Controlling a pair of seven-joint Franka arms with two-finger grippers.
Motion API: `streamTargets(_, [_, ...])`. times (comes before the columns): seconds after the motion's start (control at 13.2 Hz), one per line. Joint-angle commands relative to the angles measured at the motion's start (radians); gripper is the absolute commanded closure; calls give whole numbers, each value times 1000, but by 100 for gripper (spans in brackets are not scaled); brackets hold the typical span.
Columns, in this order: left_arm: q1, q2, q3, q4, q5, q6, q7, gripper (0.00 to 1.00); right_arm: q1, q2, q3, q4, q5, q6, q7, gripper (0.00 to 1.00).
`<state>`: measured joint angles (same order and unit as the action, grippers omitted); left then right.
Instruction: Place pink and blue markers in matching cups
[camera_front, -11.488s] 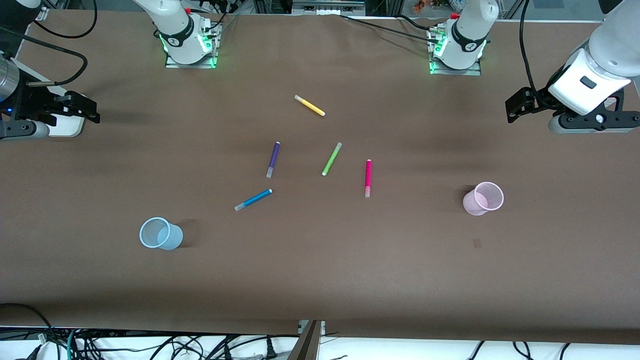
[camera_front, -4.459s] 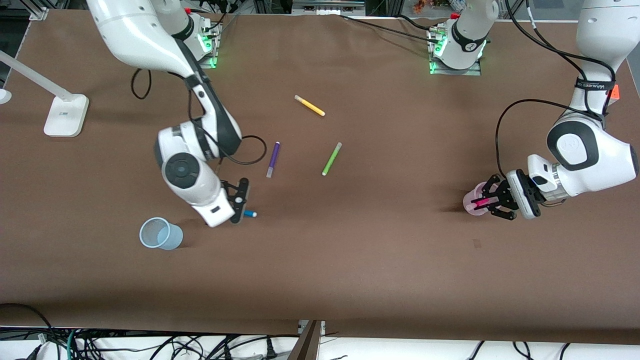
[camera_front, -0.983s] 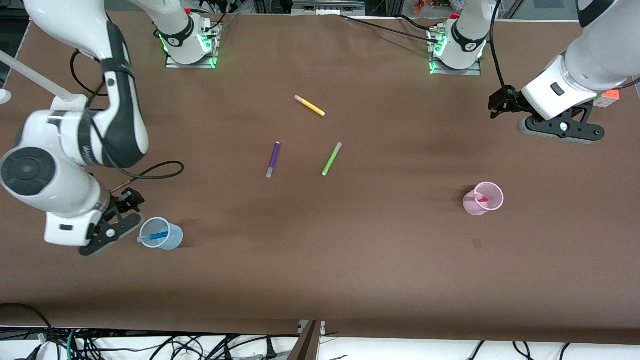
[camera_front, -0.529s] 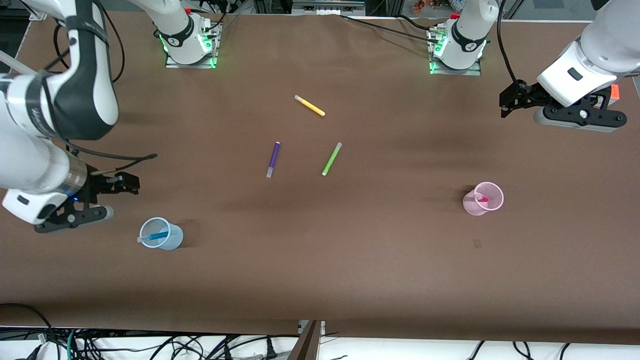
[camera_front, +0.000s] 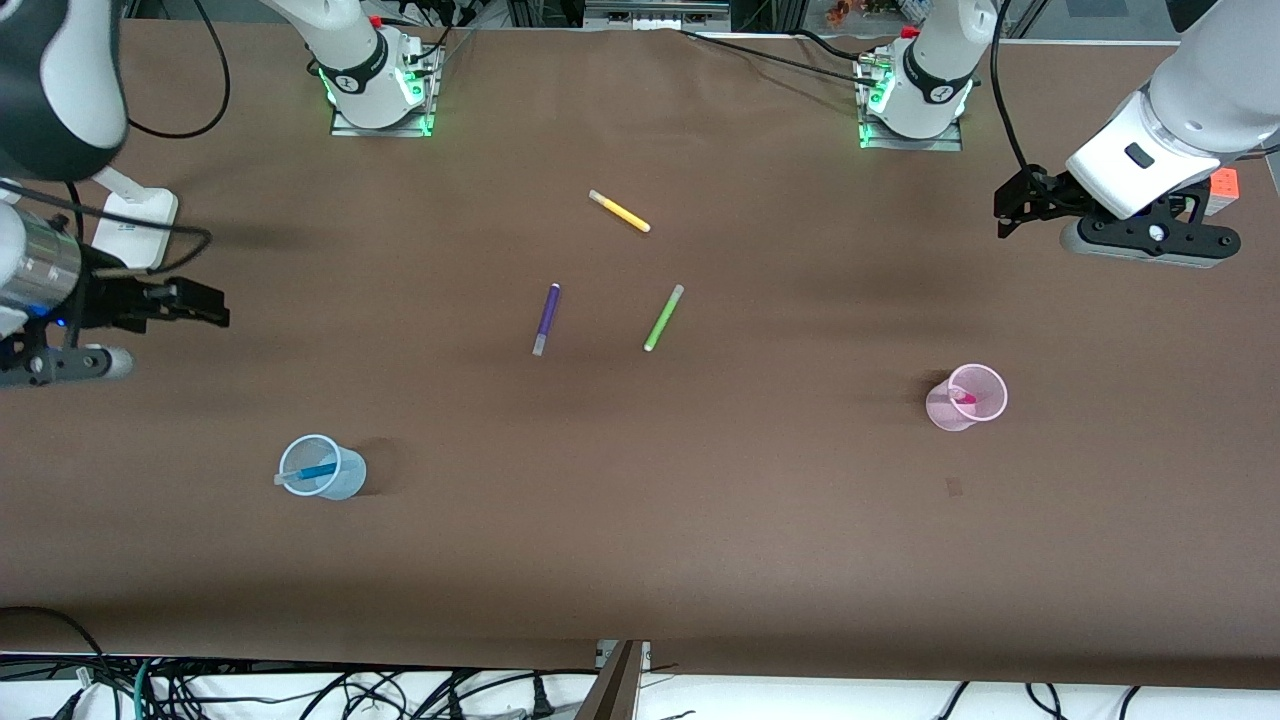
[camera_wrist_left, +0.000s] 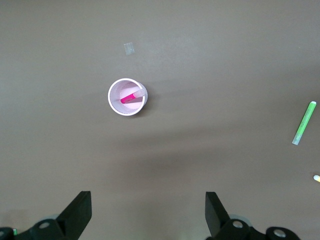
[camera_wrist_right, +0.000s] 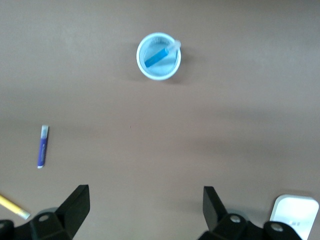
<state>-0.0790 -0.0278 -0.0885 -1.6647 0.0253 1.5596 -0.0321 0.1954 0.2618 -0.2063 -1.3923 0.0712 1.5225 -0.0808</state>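
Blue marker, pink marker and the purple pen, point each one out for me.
blue marker (camera_front: 316, 470), front view, on its blue barrel inside the blue cup
pink marker (camera_wrist_left: 129, 97), left wrist view, on its pink barrel inside the pink cup
purple pen (camera_front: 547, 313), front view, middle of its barrel

Front view: high, facing the bases, covering the whole bench (camera_front: 640, 560). Wrist views look straight down from height; each shares one cup with the front view.

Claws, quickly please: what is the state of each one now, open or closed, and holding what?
Left claw: open, holding nothing, up over the table's left-arm end.
Right claw: open, holding nothing, up over the table's right-arm end.
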Motion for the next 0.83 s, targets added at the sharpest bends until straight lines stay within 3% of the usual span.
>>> streamTargets(0.0, [4,-6,-1,-7,12,11,8,0,-66,-157,45,-180,-39,34,13,0])
streamTargets(0.3, [4,-3,-1,-7,12,13,8,0,-125,-211,53,-200,-42,1,6,0])
streamTargets(0.53, [5,-3,1,-9,12,11,9,0,-145,-233,123,-205,-66,-28,18,0])
streamTargets(0.76, [4,-3,1,-9,13,11,9,0,-143,-224,128,-195,-73,-36,18,0])
